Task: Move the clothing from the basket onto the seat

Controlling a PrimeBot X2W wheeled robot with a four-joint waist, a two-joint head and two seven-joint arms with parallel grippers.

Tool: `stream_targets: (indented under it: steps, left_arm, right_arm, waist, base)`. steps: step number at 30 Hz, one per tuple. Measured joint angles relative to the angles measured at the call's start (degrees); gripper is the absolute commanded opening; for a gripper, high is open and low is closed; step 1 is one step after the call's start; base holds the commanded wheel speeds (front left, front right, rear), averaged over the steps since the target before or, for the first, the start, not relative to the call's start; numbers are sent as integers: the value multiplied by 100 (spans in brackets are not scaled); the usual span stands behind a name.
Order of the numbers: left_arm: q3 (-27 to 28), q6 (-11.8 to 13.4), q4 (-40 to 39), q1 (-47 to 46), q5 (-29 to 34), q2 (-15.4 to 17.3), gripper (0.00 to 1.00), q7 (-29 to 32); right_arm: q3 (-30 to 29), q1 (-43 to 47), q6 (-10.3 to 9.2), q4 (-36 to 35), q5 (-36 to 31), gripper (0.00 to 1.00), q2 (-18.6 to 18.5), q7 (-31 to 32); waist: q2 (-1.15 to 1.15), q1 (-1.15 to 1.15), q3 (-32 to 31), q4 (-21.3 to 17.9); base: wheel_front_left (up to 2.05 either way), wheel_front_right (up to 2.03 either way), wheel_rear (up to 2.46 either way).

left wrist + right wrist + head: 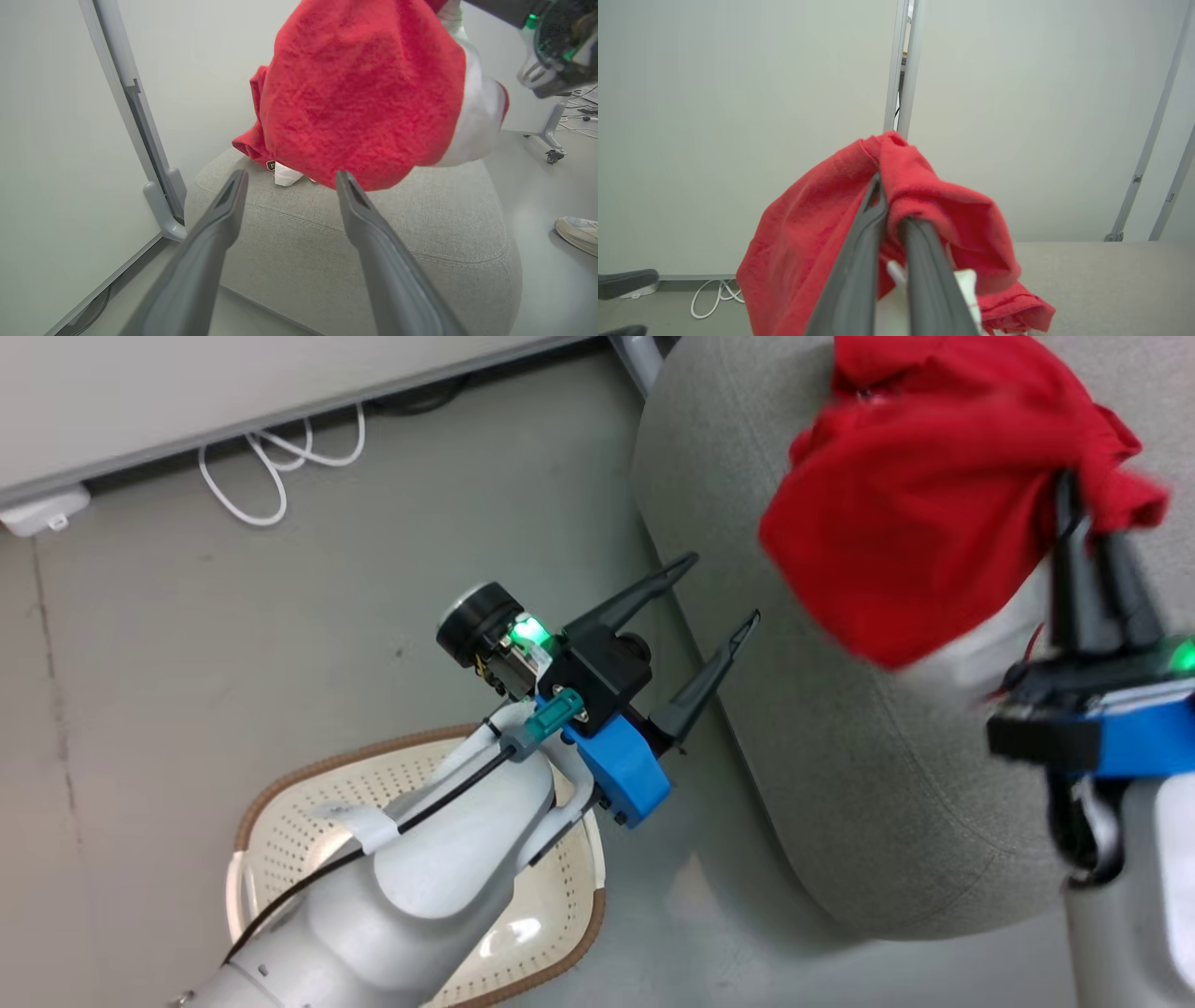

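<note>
as the right gripper (pixel 1081 509) pinches clothing (pixel 915 504), it hangs — seemingly — above the seat (pixel 840 756).

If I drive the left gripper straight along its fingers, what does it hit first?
Probably the red garment hanging from the right gripper, just above the seat; depth is unclear, so the seat edge may come first.

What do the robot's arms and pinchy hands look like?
The left arm and right arm are smooth, shiny white. The left gripper and right gripper each have two long, dark pointed fingers, a black block, a blue piece and a green light. A thin black cable runs along the left arm.
</note>
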Motion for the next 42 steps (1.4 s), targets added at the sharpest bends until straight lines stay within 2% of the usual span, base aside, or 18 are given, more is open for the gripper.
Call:
stream_targets:
  steps: [3,13,21,24,29,36,42]
  left_arm:
    - [15,1,-4,-140,47,29,100,0]
    - [-62,-3,-44,-739,258,100,100,55]
    - [-115,-4,-90,-1102,361,79,100,71]
    - [-132,-12,-83,-1176,393,77,100,70]
    - [-158,-14,-56,-1228,399,87,100,53]
    - [-197,-20,-23,-1279,399,81,100,27]
    - [-235,-21,-1,-1283,397,45,100,19]
  right_arm:
    - [-183,-477,0,-137,20,0,-115,1]
    - [-1258,-2310,0,-124,115,0,-1024,1]
    - [-1975,-3373,0,625,266,0,-1920,1]
    - [-2131,-3536,0,1006,274,0,-2107,1]
    - [-2261,-3529,1,1782,223,0,-2132,0]
    - [-2285,-3142,1,2722,77,0,-1727,0]
    - [-2252,-3010,0,3279,10,0,-1645,1]
  waist:
    - [0,0,221,16]
    - [0,1,1292,179]
    - [0,1,2027,324]
    - [0,1,2249,370]
    - [0,1,2463,426]
    - [-1,1,2517,442]
    - [-1,0,2480,505]
  base:
    - [0,0,0]
    - [0,0,0]
    - [0,0,0]
    - [0,0,0]
    - [0,0,0]
    - [0,0,0]
    - [0,0,0]
